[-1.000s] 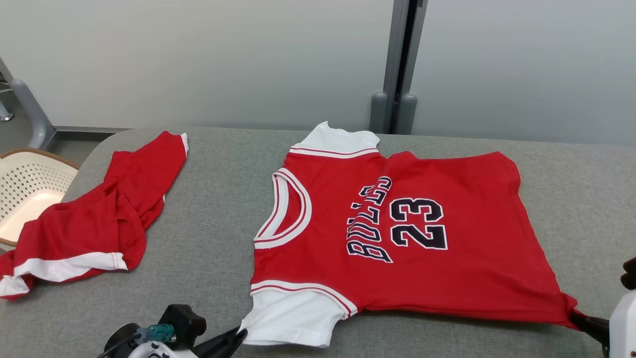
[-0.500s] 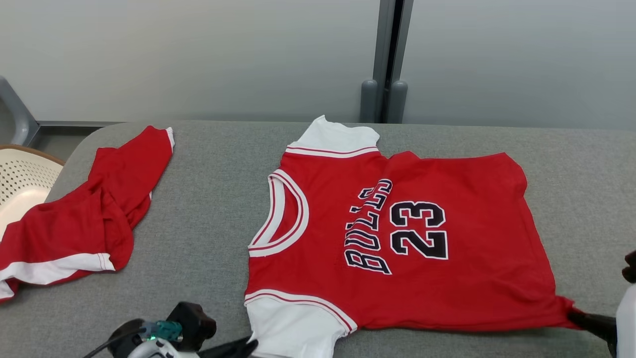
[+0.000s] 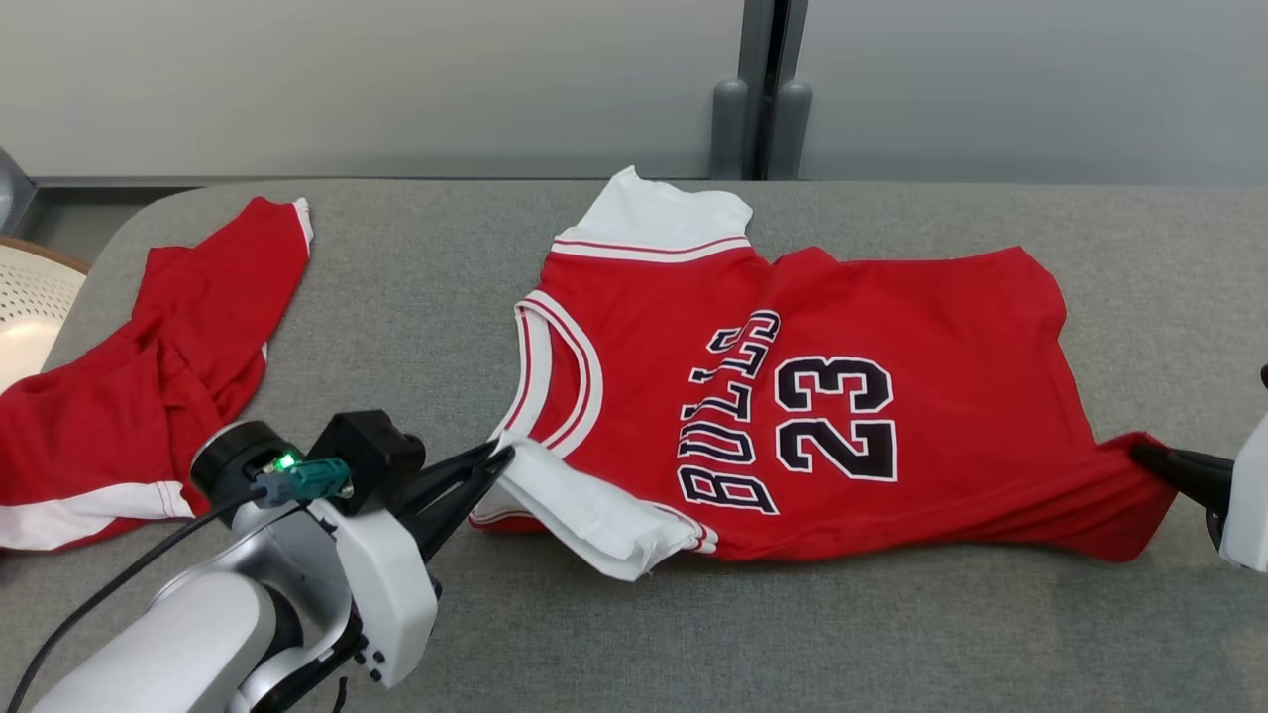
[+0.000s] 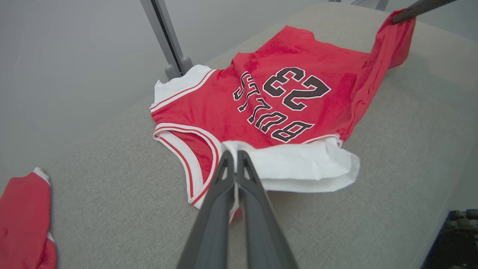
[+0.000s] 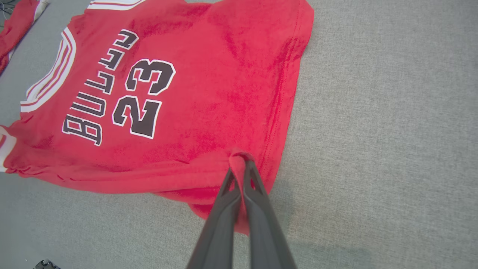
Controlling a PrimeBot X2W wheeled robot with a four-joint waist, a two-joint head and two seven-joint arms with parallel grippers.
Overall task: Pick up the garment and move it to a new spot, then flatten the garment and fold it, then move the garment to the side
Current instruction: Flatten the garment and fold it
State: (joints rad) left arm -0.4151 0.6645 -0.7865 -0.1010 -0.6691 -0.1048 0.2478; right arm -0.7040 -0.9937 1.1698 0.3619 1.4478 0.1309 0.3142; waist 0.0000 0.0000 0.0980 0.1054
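**Item: red "BULLS 23" jersey on the grey table, held at two points**

1. Left forearm (image 3: pixel 178 644): pale shell, lower left of the head view, with a black cable and teal plug (image 3: pixel 307 483) at the wrist.
2. Left gripper (image 3: pixel 505 458): the dark fingers are pressed together on the edge of the jersey's near white sleeve (image 3: pixel 584 505). The left wrist view shows white cloth pinched at the fingertips. The sleeve is held up off the table, hanging in a loose fold at the jersey's near edge.
3. Right gripper (image 3: pixel 1139 454): at the right edge of the head view, fingers clamped on the near hem corner (image 3: pixel 1114 495). The right wrist view shows red cloth bunched between the tips, with the corner drawn up off the table.
4. Jersey (image 3: pixel 951 327): at the middle of the table, print side up. The neck opening (image 3: pixel 555 376) is toward the robot's left and the hem toward its right. The near edge is rolled and creased between the two grips, while the far half lies flat.
5. Table (image 3: pixel 812 634): grey fabric surface with rounded corners.
6. Second red garment (image 3: pixel 129 406): crumpled, with a white band, at the table's left end and well apart from the jersey.
7. Cream perforated container (image 3: pixel 25 307): beyond the table's left end, cut off by the frame, kind unclear.
8. Far white sleeve (image 3: pixel 659 213): flat, near the table's far edge.
9. Grey post (image 3: pixel 763 89): upright between pale wall panels, behind the far sleeve.
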